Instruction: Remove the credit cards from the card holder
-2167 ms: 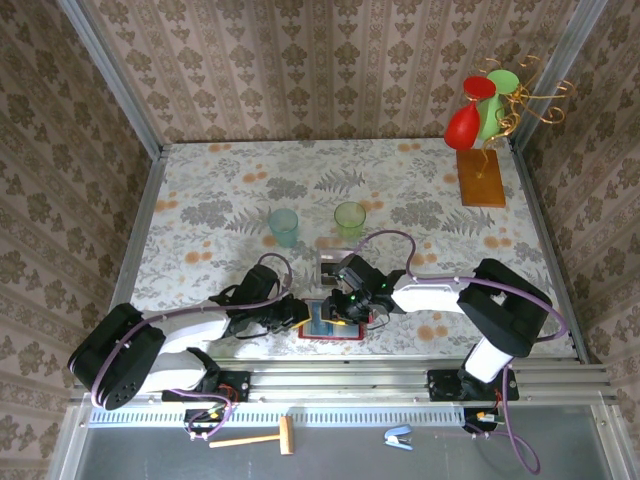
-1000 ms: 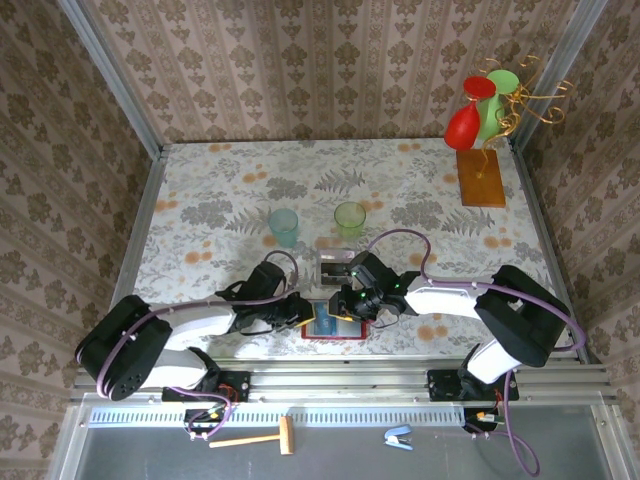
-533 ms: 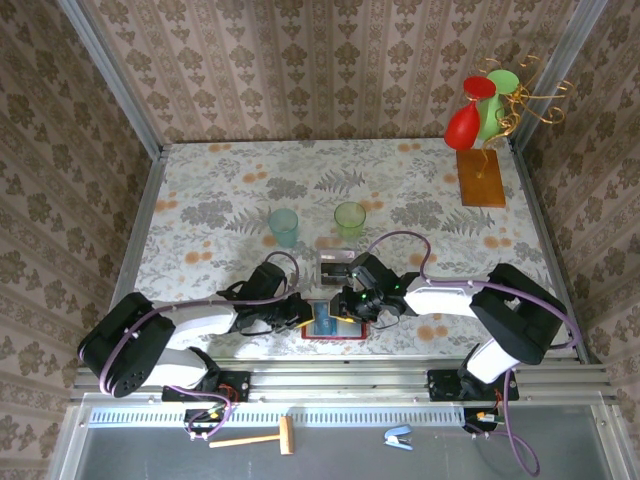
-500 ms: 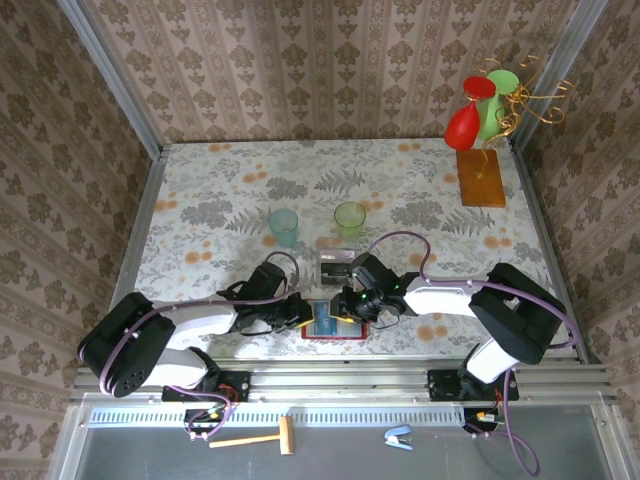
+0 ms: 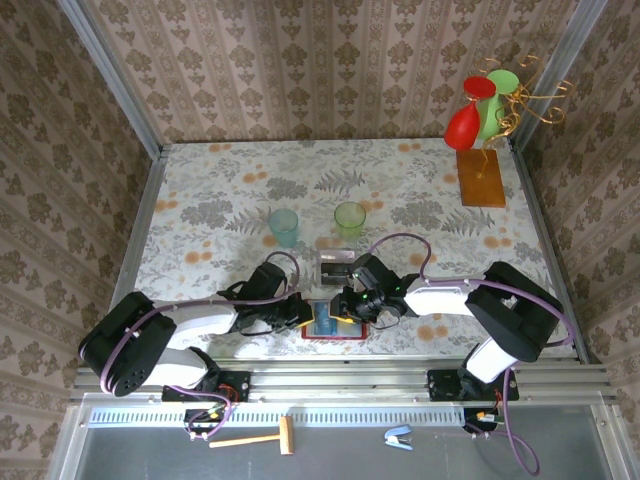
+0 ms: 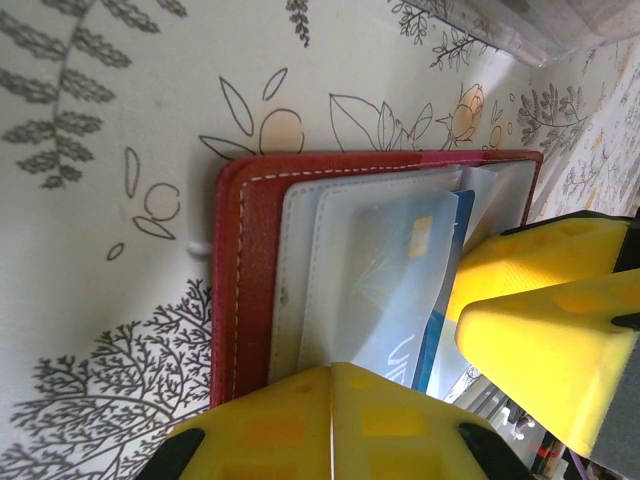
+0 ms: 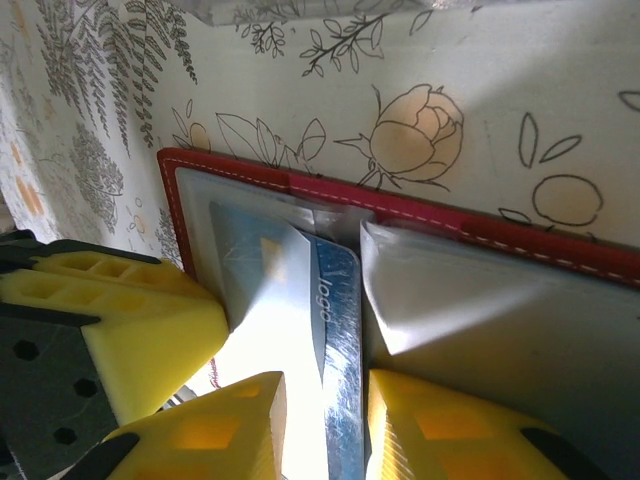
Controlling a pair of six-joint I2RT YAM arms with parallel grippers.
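Jaws of the right gripper [image 7: 325,388] are open around the end of the blue card [image 7: 338,320], one yellow finger to each side. Those of the left gripper [image 6: 330,378] are together and empty, their tips resting on the holder [image 6: 245,270] to pin it down.

The holder lies open on the counter [image 5: 420,200], at its near edge between the two arms. A couple of seconds ago the blue card lay flat and broad in the holder, with the right gripper slightly farther left. Now that gripper sits over the middle of the holder and the card shows about as wide as before, still lying in the holder. Over the last half second hardly anything has moved. I judge that the first card is part-way out, not yet gripped or free, and the grey pockets [image 7: 480,330] may still hold others.

The pocket film still laps the card, so it may drag. The left fingers touch or nearly touch the right ones, leaving little room. A clear box [image 5: 335,263] stands just behind the holder. The teal cup [image 5: 284,226] and green cup [image 5: 350,218] are farther back and out of the way.
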